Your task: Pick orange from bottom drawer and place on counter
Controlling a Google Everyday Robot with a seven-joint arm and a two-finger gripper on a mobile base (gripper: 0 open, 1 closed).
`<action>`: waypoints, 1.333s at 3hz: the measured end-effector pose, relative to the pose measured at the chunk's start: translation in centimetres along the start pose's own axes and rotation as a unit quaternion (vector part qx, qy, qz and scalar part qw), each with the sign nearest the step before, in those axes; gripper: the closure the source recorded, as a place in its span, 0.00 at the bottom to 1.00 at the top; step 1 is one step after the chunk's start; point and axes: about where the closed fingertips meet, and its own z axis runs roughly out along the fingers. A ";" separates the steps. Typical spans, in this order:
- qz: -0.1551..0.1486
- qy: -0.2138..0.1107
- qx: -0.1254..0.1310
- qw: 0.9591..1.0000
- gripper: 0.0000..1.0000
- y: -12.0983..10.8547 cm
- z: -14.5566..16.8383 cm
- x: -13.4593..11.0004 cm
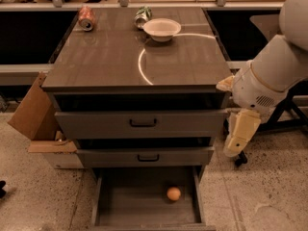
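The orange (pixel 173 193) lies on the floor of the open bottom drawer (pixel 130 206), right of its middle. The counter (pixel 120 61) is the glossy grey-brown cabinet top with a curved light reflection. My arm (pixel 269 76) comes in from the right, beside the cabinet's right front corner. Its cream end piece with the gripper (pixel 234 149) hangs down at the height of the middle drawer, outside the cabinet, above and to the right of the orange. Nothing shows in the gripper.
On the back of the counter stand a white bowl (pixel 162 29), a green can (pixel 142 16) and a red crushed can (pixel 86 18). The two upper drawers (pixel 142 123) are closed. A cardboard box (pixel 33 114) leans at the left. A black stand (pixel 284 114) is at the right.
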 end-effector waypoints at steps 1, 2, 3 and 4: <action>-0.007 -0.034 -0.023 0.999 0.00 0.7 3.4 -0.3; -0.008 -0.040 -0.025 0.999 0.00 0.7 3.9 -0.4; -0.009 -0.042 -0.026 0.999 0.00 0.7 4.0 -0.4; -0.019 -0.072 -0.016 0.997 0.00 1.2 8.1 0.3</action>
